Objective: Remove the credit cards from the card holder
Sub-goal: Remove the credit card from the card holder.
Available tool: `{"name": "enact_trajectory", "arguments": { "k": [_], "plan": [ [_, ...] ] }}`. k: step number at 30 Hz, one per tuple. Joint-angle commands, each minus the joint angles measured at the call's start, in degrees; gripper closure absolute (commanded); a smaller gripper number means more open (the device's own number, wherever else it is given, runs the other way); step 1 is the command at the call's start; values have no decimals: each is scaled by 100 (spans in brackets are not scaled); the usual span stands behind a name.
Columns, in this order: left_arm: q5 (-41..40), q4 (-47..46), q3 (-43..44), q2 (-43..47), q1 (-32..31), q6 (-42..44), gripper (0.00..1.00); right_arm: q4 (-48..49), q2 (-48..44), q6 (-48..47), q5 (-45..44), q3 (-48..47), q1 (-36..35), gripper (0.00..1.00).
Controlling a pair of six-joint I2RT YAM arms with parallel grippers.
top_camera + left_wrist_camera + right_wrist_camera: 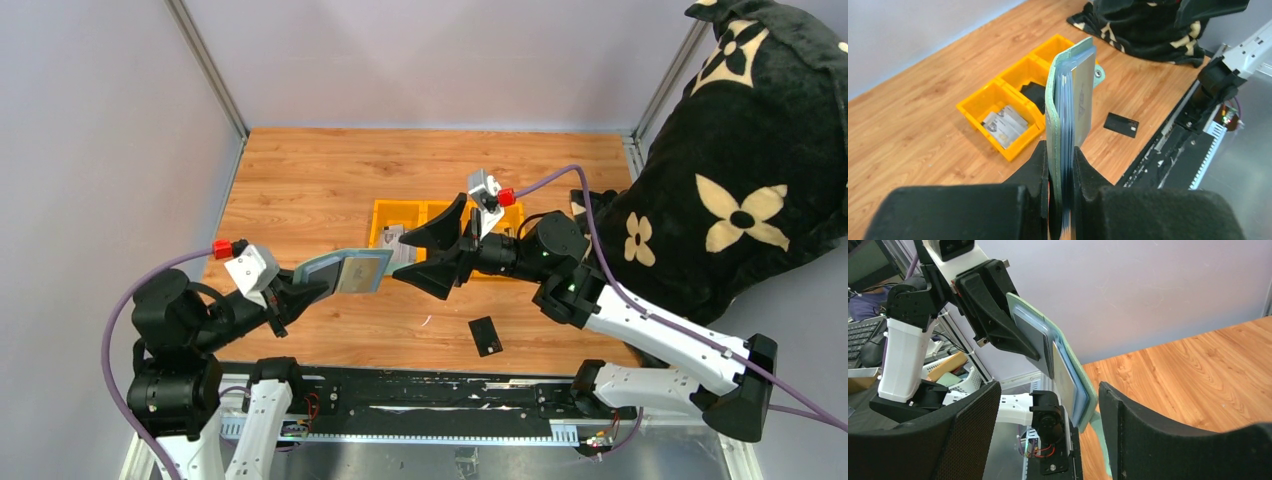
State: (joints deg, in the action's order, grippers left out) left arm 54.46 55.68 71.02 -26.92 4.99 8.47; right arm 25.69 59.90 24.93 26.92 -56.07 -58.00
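My left gripper (312, 288) is shut on the near end of the pale grey-green card holder (335, 270) and holds it above the table. In the left wrist view the card holder (1054, 95) stands on edge between the left gripper (1060, 156) jaws. A silvery-grey credit card (1083, 92) sticks out of its pockets. My right gripper (402, 258) is open, its fingers on either side of the holder's far end without touching it. The right wrist view shows the holder (1068, 352) ahead of the right gripper (1048, 432). A black credit card (486, 335) lies flat on the table.
A row of yellow bins (385, 215) sits behind the grippers; one holds printed cards (1005, 125), another a black lump (1034, 95). A big black cushion with cream flowers (740, 170) fills the right side. A metal rail (420, 400) runs along the near edge.
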Motion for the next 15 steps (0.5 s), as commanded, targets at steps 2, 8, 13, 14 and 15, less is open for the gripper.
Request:
{"name": "enact_trajectory", "arguments": {
  "k": [2,8,13,14,15],
  "plan": [
    [625,462,-22,-201,-25,362,100,-225,72,-388,-33,-355,-84,24],
    [1956,477,-268,-441,-24,-318,100,-830,378,-767,324,-694,-133,22],
    [2602,480,-307,-491,-21,-670,100,-920,531,-846,1100,-818,-132,20],
    [2689,487,-301,-521,-24,-747,99,-827,531,-810,1214,-776,-133,20],
    [2741,492,-301,-551,-20,-806,98,-685,512,-753,1418,-721,-133,20]
  ]
}}
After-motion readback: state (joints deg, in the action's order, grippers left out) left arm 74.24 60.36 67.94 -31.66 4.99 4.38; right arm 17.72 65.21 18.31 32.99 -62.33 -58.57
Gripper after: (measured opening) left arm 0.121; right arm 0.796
